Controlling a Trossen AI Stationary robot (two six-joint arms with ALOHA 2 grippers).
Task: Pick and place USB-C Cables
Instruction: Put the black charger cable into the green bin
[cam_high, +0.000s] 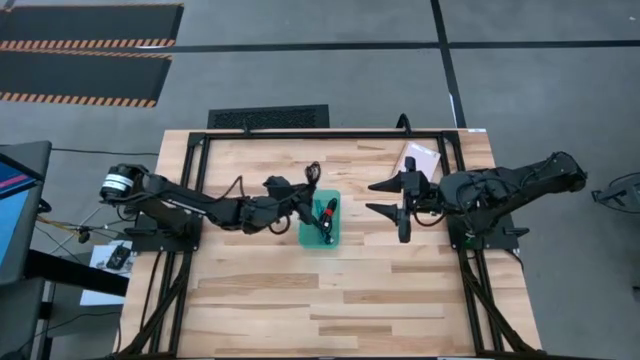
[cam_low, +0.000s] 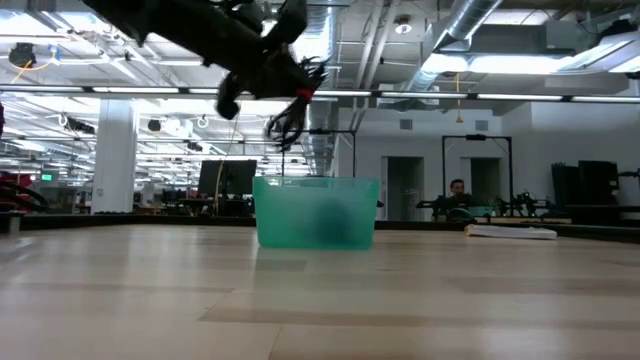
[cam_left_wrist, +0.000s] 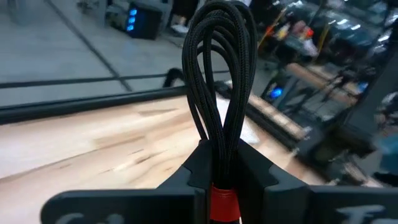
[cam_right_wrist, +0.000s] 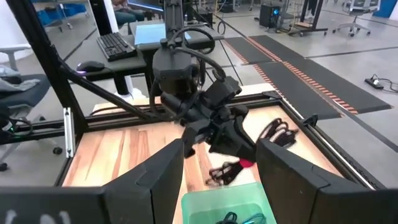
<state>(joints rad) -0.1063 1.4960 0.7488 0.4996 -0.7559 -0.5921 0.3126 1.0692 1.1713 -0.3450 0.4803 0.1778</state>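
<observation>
**Operator:** While the left claw (cam_left_wrist: 221, 180) hangs above the tabletop (cam_high: 260, 300), what does it hold, and where?

**Technician:** It is clenched on a black USB-C cable (cam_left_wrist: 217, 81), a coiled bundle gripped just above its red tie (cam_left_wrist: 222, 202). The bundle sits raised near the upper rim of the teal tray (cam_low: 316, 212). More cables (cam_high: 327, 218) lie inside the tray.

**Operator:** How should the bundle handle?

**Technician:** Judged from its looks: light, soft and braided, so unlikely to slip. The loops are limp and may snag the tray wall. Grasp at the tie, where the strands are bound and firmest; a hold on loose loops could let the coil unravel.

**Operator:** And the right claw (cam_high: 392, 197)?

**Technician:** Released, fingers spread, waiting right of the tray, holding nothing.
</observation>
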